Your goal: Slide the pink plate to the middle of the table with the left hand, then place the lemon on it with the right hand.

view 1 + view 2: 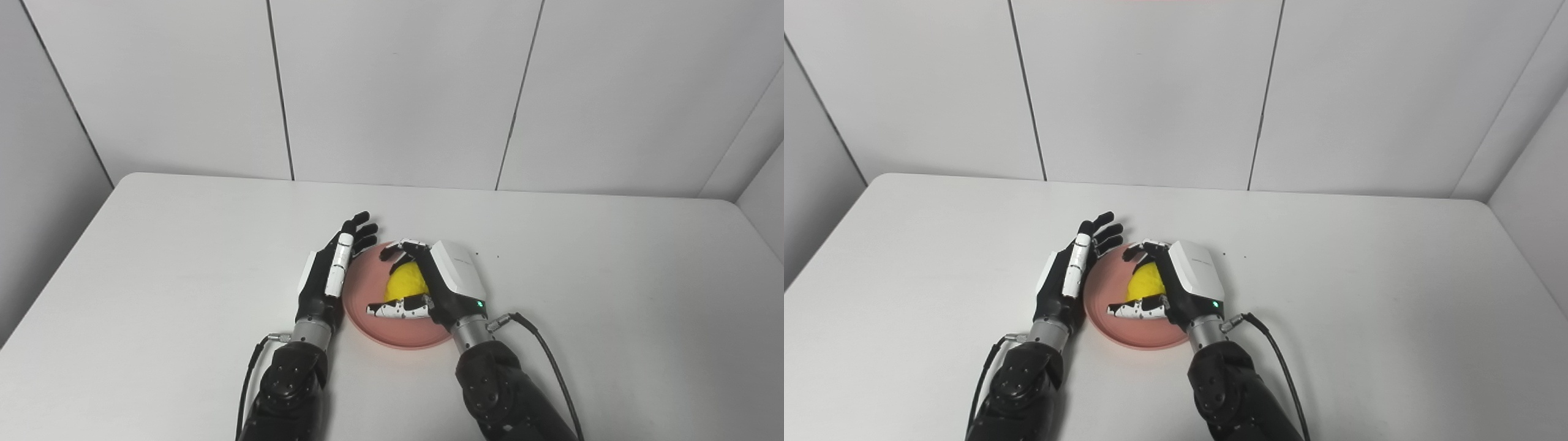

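Both forearms come up from the bottom edge, dark and jointed, and each one has a thin black cable near the wrist. From my station I look first at the right hand [444,285]. It lies over the right part of the pink plate [367,288], with the white back cover turned up and a small green light near the wrist. Its fingers [404,246] curl over the far side of the lemon [405,283] and the thumb reaches across the near side, so the hand is closed around the lemon and grips it. The lemon is on the plate or just above it; I cannot tell if it already touches the plate surface. Only the yellow top of the fruit shows between the fingers and the thumb.

On the other side, the left hand [1072,272] stands on its edge just beside the left rim of the plate, palm turned to the plate. Its fingers are stretched out and a little apart, pointing away from me, and it holds nothing. I cannot tell if it touches the rim.

Around them, the plate sits near the middle of the white table [1366,294], a little toward my side. Behind the table are pale wall panels with dark seams.
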Action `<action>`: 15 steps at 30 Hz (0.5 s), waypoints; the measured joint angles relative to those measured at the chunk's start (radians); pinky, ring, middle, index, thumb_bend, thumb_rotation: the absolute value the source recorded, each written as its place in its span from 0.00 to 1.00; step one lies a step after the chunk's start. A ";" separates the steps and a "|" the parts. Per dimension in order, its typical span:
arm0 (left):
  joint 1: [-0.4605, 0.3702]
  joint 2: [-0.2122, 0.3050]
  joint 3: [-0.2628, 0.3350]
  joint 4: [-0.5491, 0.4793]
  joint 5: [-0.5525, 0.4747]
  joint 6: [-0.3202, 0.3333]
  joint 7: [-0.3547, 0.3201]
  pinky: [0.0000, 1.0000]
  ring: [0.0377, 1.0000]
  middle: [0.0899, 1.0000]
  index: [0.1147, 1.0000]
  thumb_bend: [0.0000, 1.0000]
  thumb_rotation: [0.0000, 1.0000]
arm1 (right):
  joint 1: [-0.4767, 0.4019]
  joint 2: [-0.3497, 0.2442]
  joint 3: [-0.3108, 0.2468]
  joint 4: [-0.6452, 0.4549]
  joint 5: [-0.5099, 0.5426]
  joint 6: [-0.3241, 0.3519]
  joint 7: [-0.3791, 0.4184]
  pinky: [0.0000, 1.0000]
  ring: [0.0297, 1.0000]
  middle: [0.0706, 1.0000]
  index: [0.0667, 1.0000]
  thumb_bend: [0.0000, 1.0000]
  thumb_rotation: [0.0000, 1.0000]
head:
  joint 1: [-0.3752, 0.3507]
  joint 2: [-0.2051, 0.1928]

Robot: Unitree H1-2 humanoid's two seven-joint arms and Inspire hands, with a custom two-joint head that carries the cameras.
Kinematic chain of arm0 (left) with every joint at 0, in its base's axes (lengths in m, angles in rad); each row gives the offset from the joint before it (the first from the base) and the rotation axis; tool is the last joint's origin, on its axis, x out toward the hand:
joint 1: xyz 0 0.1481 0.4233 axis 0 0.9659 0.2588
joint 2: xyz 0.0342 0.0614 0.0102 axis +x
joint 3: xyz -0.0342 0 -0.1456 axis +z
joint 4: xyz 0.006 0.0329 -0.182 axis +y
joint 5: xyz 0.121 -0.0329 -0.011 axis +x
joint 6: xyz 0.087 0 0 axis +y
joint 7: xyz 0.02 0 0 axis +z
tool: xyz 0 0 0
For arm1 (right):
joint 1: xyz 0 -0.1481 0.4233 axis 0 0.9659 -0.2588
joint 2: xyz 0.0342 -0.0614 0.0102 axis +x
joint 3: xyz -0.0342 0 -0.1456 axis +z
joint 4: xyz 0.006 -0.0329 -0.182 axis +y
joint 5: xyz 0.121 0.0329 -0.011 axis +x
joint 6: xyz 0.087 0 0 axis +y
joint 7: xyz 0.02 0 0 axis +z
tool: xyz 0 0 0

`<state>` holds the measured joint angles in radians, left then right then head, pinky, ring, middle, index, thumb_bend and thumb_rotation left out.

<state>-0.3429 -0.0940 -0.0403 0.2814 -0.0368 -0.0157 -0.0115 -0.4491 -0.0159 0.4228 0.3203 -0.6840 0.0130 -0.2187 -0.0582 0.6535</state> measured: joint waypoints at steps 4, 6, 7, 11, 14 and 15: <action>0.000 0.001 0.001 0.000 0.015 -0.001 0.009 0.80 0.83 0.81 0.79 0.57 1.00 | -0.005 -0.002 0.007 0.024 -0.020 -0.027 -0.031 0.37 0.37 0.44 0.52 0.51 0.00 | -0.006 0.000; 0.000 0.001 0.003 0.000 0.014 -0.003 0.009 0.81 0.85 0.83 0.80 0.57 1.00 | -0.005 -0.002 0.007 0.025 -0.025 -0.028 -0.032 0.50 0.52 0.45 0.48 0.52 0.00 | -0.006 0.002; 0.000 0.001 0.004 0.000 0.013 -0.004 0.009 0.82 0.85 0.83 0.81 0.58 1.00 | -0.005 -0.003 0.007 0.025 -0.028 -0.028 -0.032 0.55 0.58 0.55 0.47 0.51 0.07 | -0.006 0.002; 0.000 0.001 0.006 0.000 0.013 -0.006 0.009 0.80 0.84 0.83 0.81 0.59 1.00 | -0.001 -0.011 0.006 0.002 -0.027 -0.027 -0.012 0.72 0.75 0.75 0.74 0.59 0.43 | -0.006 0.003; 0.000 0.001 0.005 0.000 0.017 -0.007 0.009 0.80 0.84 0.83 0.81 0.58 1.00 | 0.016 -0.017 0.003 -0.040 -0.020 -0.020 0.034 0.80 0.84 0.84 0.84 0.67 0.66 | -0.008 0.002; 0.000 0.002 0.004 0.000 0.018 -0.009 0.010 0.79 0.84 0.83 0.82 0.57 1.00 | 0.024 -0.019 0.004 -0.063 -0.020 -0.011 0.055 0.83 0.86 0.87 0.88 0.68 0.74 | -0.009 0.002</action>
<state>-0.3429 -0.0923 -0.0367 0.2819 -0.0188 -0.0249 -0.0019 -0.4247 -0.0349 0.4263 0.2572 -0.7044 0.0016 -0.1637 -0.0675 0.6550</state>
